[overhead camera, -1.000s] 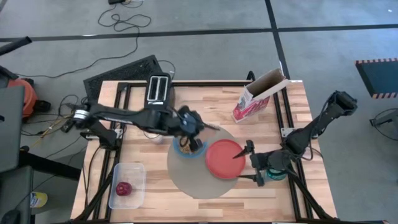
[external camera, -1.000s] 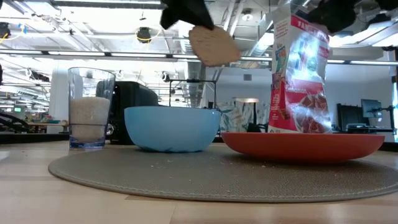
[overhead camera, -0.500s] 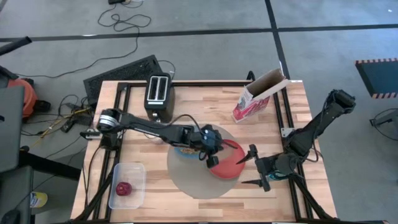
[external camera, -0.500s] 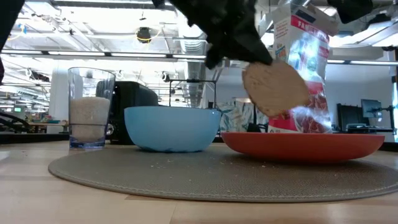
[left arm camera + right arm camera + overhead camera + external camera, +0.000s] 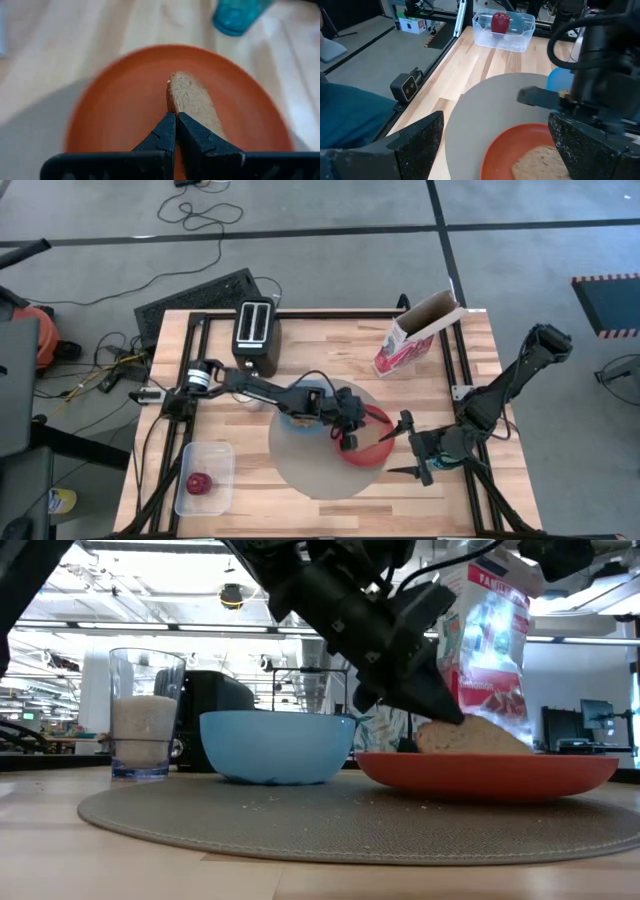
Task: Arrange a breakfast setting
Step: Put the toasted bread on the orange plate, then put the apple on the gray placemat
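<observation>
Left wrist view: end effector (image 5: 176, 131) pinching toast (image 5: 192, 102).

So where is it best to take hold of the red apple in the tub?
Probably from above, fingers closing on opposite sides of the red apple. It sits inside the open-topped clear tub, whose walls would likely block a sideways approach.

Red-orange plate (image 5: 507, 150) sits low in the frame on the round grey-beige mat (image 5: 480, 107), toast slice (image 5: 542, 162) lying on it. The left gripper (image 5: 565, 100) hangs over the toast at right — light-blue bowl (image 5: 559, 80) just behind. Top centre, the clear plastic tub (image 5: 505, 32) holds the red apple (image 5: 500, 22).
</observation>
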Robot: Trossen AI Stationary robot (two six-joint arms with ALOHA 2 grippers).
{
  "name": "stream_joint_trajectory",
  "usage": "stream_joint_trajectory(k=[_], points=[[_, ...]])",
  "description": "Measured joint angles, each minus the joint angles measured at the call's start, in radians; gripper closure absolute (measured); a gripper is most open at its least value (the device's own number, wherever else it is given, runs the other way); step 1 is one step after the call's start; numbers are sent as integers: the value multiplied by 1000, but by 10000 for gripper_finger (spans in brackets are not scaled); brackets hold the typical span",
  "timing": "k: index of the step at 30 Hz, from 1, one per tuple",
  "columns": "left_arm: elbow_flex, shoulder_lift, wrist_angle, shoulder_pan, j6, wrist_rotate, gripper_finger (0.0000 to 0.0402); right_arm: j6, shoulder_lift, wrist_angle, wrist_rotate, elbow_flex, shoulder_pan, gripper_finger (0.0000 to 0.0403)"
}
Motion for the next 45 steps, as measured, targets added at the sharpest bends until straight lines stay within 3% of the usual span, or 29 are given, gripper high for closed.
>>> stream_joint_trajectory(k=[4,11,28,33,39,45], points=[[1,-1,-7,12,40,-42,399,0,0,-1,0,0,-14,17],[0,17,-21,36,60,-7,377,0,0,-3,-6,0,-27,17],[6,10,-5,23,44,-42,231,21,0,-1,-6,0,-27,17],[8,-50,-51,-8,33,-63,226,19,0,-2,-6,0,-27,17],[8,-150,-174,-64,10,-187,226,2,0,3,-7,0,-46,17],[8,-237,-312,-132,-54,-229,226,2,1,4,-7,0,-63,17]])
